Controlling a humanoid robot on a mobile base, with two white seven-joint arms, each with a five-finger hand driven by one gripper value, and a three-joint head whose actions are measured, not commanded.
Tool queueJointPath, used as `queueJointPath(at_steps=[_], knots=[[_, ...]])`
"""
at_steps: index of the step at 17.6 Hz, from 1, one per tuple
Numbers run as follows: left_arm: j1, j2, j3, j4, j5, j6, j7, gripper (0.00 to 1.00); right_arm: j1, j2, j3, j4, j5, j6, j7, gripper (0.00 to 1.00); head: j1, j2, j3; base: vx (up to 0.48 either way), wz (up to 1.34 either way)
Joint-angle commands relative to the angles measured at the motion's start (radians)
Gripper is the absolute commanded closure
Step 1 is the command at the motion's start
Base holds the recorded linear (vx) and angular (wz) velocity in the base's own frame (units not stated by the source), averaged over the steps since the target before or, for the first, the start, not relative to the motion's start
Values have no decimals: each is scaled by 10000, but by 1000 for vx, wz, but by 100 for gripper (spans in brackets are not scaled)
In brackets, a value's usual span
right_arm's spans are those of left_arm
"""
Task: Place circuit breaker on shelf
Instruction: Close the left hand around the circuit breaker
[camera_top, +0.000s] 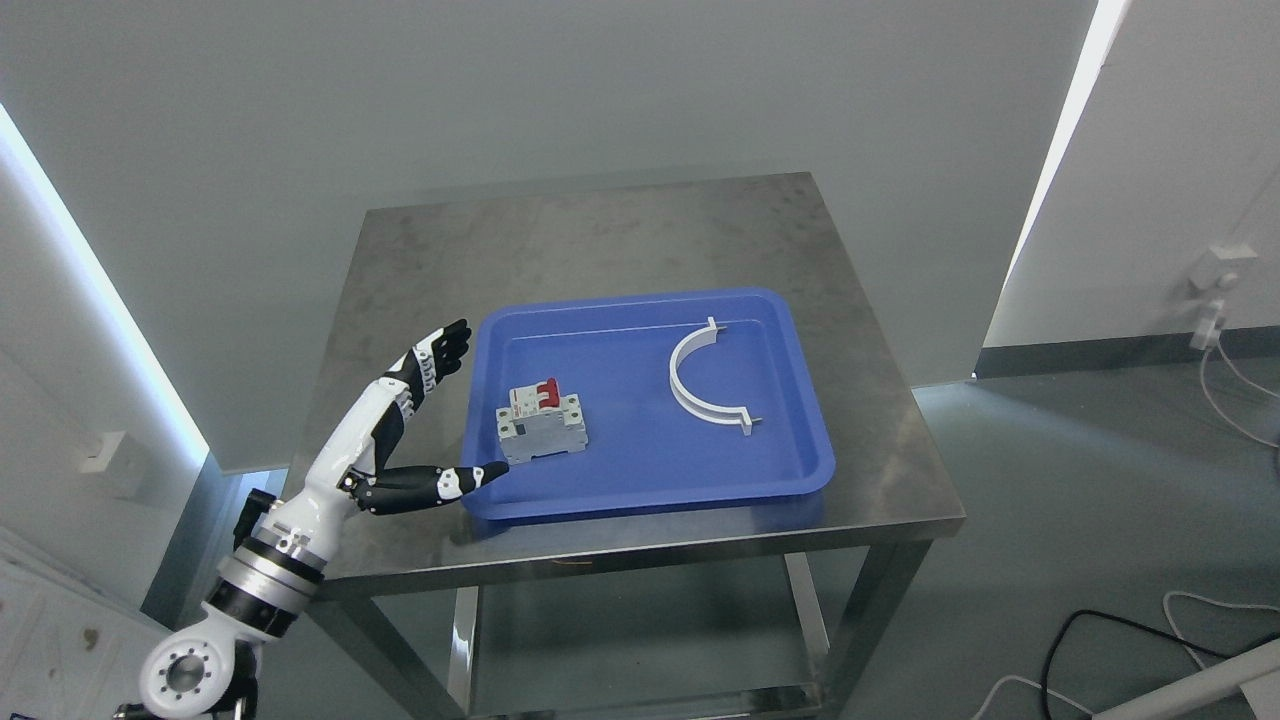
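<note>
The circuit breaker (541, 424) stands in the blue tray (800, 480), near its left wall. The left hand (415, 430) is held open beside it, empty, its thumb near the block. A stiff, smooth, fairly light block is judged; its flat opposite sides should be gripped, not the red switches (547, 392).

Left robot hand (400, 430) spread beside breaker (541, 424) in blue tray (800, 400).

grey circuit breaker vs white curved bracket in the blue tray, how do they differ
The grey circuit breaker with red switches is a chunky block standing tall off the tray floor; the white curved plastic bracket is a thin half-ring lying flat. The breaker sits at the tray's left, close to the open left robot hand; the bracket lies right of centre, far from it. Both rest inside the blue plastic tray, untouched.
</note>
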Motion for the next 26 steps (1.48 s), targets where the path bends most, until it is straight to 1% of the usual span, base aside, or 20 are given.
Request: queueJointPath(at_steps=[1,3,6,10,14,18,20,21,24,26], knots=[[-1317,908,-1576,344,-1661,1512,-513,3,0,-175,199,15,0,583,-2,0,0,0,0,0,0],[-1609,862,-1638,436,-1737,1838,-561,5,0,-175,199,0,0,583,-2,0,0,0,0,0,0],[-1733,709,-1730,697,-1891,1854,-637,8,0,-175,199,0,0,583,-2,0,0,0,0,0,0],[-1688,601,-1991,834,-1937,1854,-914,15,0,-175,199,0,0,583,-2,0,0,0,0,0,0],[-1688,556,-1900,1158,-2581,1869,-929,18,0,-175,199,0,0,583,-2,0,0,0,0,0,0],[-1703,449,-1838,1234,-2581,1839,-914,31,0,-175,199,0,0,583,-2,0,0,0,0,0,0],[-1718,158,-1686,1250,-2612,1808,-914,42,0,-175,199,0,0,583,-2,0,0,0,0,0,0],[-1703,96,-1563,1295,-2657,1762,-914,46,0,-175,199,0,0,583,-2,0,0,0,0,0,0],[-1688,-88,-1470,1403,-2918,1686,-929,51,0,-175,199,0,0,583,-2,0,0,0,0,0,0],[-1688,-104,-1470,1540,-3010,1380,-929,57,0,-175,199,0,0,583,-2,0,0,0,0,0,0]])
